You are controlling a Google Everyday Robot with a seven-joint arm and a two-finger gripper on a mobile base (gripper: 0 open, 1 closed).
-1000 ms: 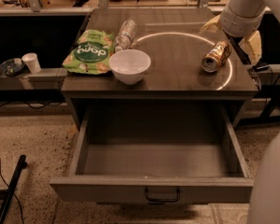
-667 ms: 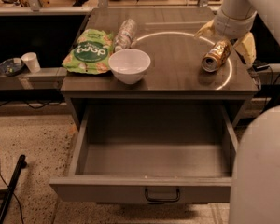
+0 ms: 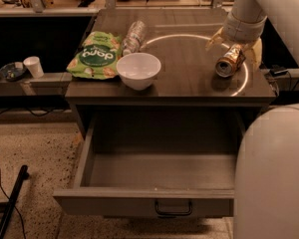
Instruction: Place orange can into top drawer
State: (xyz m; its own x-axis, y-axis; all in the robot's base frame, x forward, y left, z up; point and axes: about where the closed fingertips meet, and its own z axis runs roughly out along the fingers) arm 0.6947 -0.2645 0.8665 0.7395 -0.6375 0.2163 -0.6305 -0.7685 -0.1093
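The orange can (image 3: 229, 61) lies tilted on its side at the right of the cabinet top, silver end towards the camera. My gripper (image 3: 235, 45) is right over it, open, with one pale finger (image 3: 214, 37) to the can's left and the other at its right. The fingers stand either side of the can and do not visibly squeeze it. The top drawer (image 3: 154, 203) is pulled fully out below the cabinet top. It is empty, with its dark handle (image 3: 173, 210) at the front centre.
A white bowl (image 3: 138, 69), a green snack bag (image 3: 93, 56) and a clear plastic bottle (image 3: 133, 35) sit on the left half of the cabinet top. My arm's white body (image 3: 274, 178) fills the lower right, beside the drawer. A low shelf with a white cup (image 3: 34, 66) is at left.
My arm has swung left and lowered, bringing the fingers down around the can. The can itself has stayed in place.
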